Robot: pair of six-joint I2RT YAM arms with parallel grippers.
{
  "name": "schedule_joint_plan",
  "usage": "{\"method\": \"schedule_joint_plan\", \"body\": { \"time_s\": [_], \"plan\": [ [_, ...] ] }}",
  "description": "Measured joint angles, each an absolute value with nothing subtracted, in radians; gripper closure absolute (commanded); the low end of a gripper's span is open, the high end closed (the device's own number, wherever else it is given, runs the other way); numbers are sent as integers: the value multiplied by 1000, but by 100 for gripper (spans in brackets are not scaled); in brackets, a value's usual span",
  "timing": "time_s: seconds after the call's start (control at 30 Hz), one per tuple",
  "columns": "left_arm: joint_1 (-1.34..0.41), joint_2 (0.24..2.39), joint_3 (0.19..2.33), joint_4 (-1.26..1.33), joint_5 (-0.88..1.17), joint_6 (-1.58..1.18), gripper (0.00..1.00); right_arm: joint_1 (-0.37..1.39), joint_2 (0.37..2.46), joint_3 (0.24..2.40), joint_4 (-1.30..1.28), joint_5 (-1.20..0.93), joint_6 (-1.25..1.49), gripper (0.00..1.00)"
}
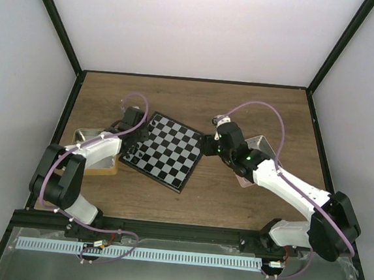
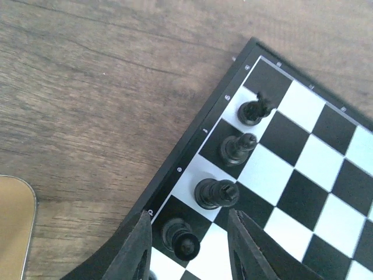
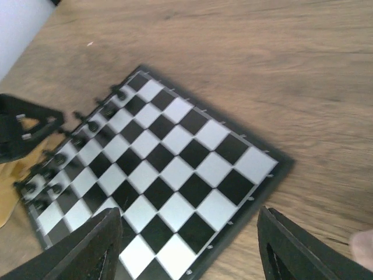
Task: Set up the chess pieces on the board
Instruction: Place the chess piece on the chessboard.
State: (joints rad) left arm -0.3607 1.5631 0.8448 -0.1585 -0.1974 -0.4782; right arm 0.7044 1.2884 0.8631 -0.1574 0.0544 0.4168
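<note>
1. Fingers (image 2: pixel 137 251) of the left gripper (image 2: pixel 187 224) stand apart, 1 on each side of a black piece (image 2: pixel 180 239) at the board's edge. Board shows between the piece and each finger, so they grip nothing.
2. Right gripper (image 3: pixel 189 213) has its fingers (image 3: pixel 297 251) spread wide with nothing between them. It hovers by the board's right corner, with the checks below and ahead of it.
3. Table (image 1: pixel 234 203): brown wood grain, bearing everything else.
4. Board (image 1: pixel 166 150) lies flat at mid-table, between the 2 grippers. It is turned so that 1 corner points toward the arm bases. It has black and pale checks inside a thin black rim.
5. Left tray (image 1: pixel 86 134) sits just beside the board's left side, largely hidden under the left arm. Its tan corner shows in the left wrist view.
6. Right tray (image 1: pixel 260 144) lies to the right of the board, mostly hidden under the right arm.
7. Black pieces (image 2: pixel 237 149): the left wrist view shows 4 upright on neighbouring edge squares, 1 per square, the nearest being the one between the fingers. The right wrist view shows more of them along that same side of the board, seemingly in 2 rows, but too blurred to count.
</note>
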Motion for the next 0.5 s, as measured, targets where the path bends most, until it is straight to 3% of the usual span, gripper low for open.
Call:
{"method": "schedule_joint_plan", "body": {
  "time_s": [0.3, 0.4, 0.5],
  "plan": [
    [-360, 1401, 902, -216, -189, -516, 53, 629, 1308, 864, -290, 246, 620, 28],
    [-360, 1332, 915, -226, -172, -516, 51, 564, 1357, 864, -333, 248, 688, 31],
    [-360, 1268, 919, -232, -152, -501, 50, 500, 1394, 863, -366, 237, 737, 41]
  ]
}}
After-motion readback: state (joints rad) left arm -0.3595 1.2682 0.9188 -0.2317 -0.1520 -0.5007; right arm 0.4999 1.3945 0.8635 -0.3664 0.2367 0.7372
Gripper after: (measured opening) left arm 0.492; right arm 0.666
